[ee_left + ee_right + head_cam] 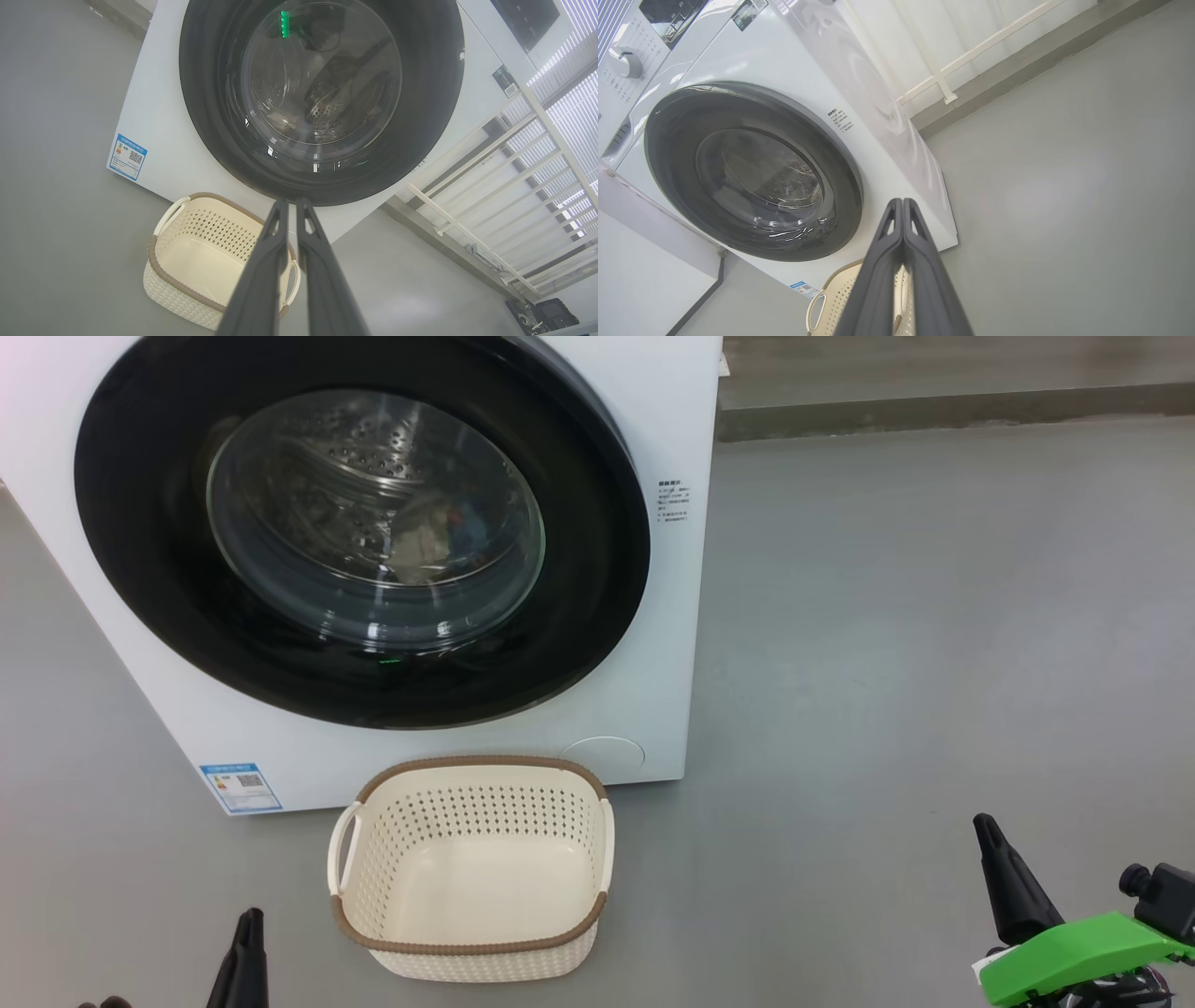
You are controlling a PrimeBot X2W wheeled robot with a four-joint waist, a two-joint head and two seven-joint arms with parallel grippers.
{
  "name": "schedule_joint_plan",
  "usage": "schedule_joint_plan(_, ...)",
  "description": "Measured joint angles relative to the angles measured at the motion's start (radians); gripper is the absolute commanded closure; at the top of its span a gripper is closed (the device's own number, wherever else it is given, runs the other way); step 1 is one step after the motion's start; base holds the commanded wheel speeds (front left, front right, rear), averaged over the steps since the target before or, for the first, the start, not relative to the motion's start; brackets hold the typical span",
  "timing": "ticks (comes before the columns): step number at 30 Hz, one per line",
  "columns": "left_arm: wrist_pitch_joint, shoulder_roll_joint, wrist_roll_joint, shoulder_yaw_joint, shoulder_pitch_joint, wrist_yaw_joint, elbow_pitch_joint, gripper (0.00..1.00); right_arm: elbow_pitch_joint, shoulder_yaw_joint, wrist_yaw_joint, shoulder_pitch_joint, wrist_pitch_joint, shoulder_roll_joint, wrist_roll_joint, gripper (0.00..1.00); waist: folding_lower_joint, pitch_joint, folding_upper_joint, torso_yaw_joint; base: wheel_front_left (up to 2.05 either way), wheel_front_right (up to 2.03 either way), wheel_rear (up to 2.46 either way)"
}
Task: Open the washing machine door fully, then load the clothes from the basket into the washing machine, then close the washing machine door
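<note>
Head view: my left gripper (248, 943) and right gripper (1001, 873) sit low on either side of the basket (467, 947), touching nothing. The basket stands bare just before the washing machine (653, 644). The washing machine door (140, 569) is closed, with the clothes (439, 549) dim behind its glass.

Left wrist view: my fingers (264, 266) are pressed together, pinching nothing.

Right wrist view: fingers (882, 266) likewise squeezed together, empty.

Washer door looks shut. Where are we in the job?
Done: the door sits shut, the basket is empty, and clothes show through the door. In hand: nothing. The left fingers and right fingers are shut, empty and clear of the washer. Left: nothing visible, so the job looks finished.
</note>
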Motion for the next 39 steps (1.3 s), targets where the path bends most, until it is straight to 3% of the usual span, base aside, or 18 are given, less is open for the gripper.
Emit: schedule_joint_plan(39, 0.113, -0.056, -0.314, 0.067, -0.039, 0.0, -0.004, 1.0, 0.0, -0.095, -0.003, -0.024, 0.11, 0.065, 0.354, 1.0, -0.0001, 0.029, 0.0, 0.019, 0.0, 0.0, 0.0)
